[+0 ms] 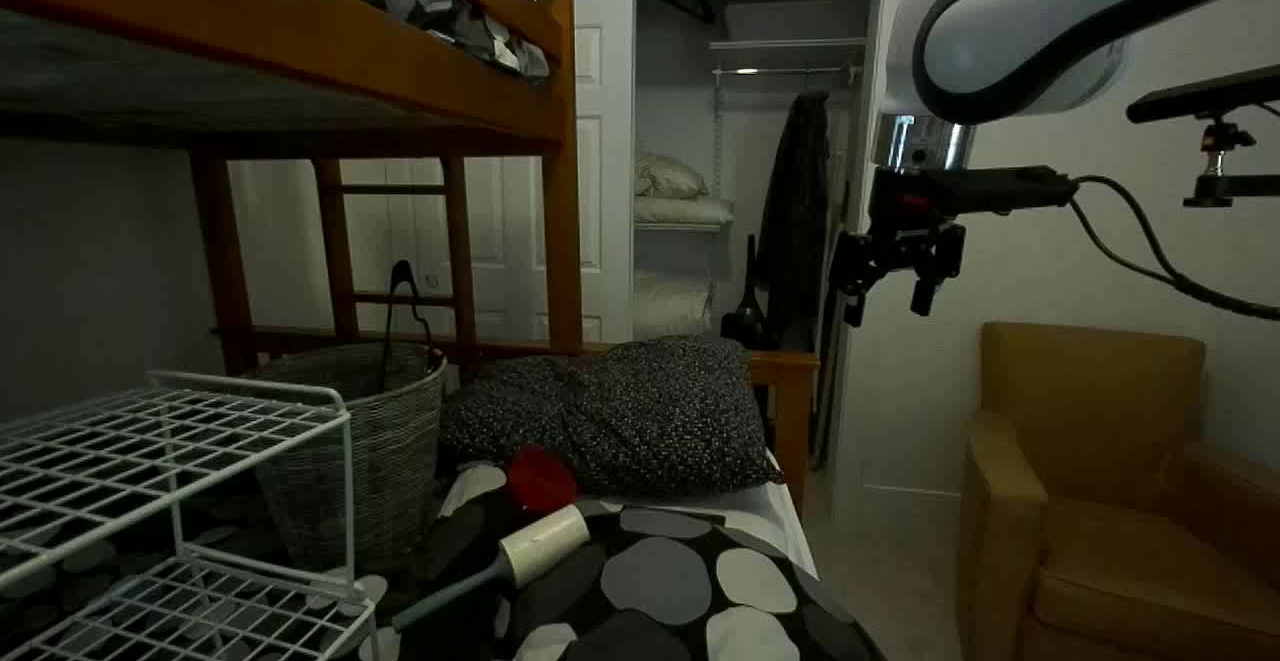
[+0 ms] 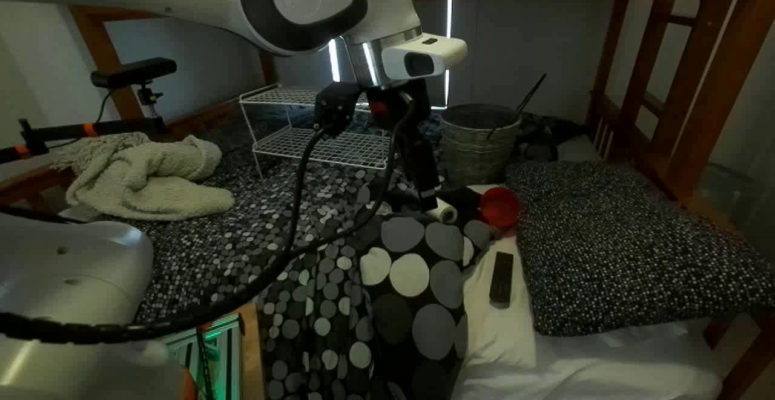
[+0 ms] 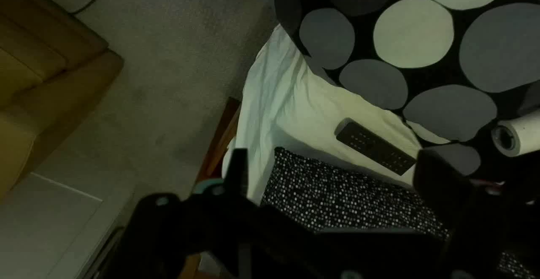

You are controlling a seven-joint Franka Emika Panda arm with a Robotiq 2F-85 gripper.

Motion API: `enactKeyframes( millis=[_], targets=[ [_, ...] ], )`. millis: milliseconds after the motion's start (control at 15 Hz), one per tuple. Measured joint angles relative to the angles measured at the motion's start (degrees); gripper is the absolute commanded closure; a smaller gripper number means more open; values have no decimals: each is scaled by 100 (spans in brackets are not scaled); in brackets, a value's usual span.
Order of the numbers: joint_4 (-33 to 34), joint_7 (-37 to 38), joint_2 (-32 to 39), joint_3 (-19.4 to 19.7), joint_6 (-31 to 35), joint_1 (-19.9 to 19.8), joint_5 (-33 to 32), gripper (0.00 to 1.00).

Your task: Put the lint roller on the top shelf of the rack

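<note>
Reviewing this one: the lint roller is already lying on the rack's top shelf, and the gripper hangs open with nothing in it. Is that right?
Not quite: the lint roller lies on the spotted bedding, not on the top shelf of the rack, as an exterior view shows. The gripper does hang open with nothing in it.

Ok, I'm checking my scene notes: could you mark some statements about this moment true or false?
The end effector is open, apart from the lint roller. True.
The basket stands beside the rack. True.
The rack has only one tier. False: a lower one shows beneath the top shelf.
The lint roller rests on the top shelf. False: it lies on the spotted bedding.
The remote control lies on the white sheet. True.
The remote control touches the lint roller. False: they lie apart.
</note>
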State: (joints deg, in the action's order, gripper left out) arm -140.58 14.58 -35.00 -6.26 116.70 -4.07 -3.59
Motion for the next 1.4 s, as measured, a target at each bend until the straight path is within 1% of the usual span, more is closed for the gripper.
enactKeyframes(
  millis=[1200, 1267, 1400],
  targets=[
    [16, 0, 0, 0, 0, 3, 0, 0],
    [21, 0, 9, 1, 0, 18, 27, 0],
    [33, 0, 147, -1, 140, 141, 297, 0]
  ],
)
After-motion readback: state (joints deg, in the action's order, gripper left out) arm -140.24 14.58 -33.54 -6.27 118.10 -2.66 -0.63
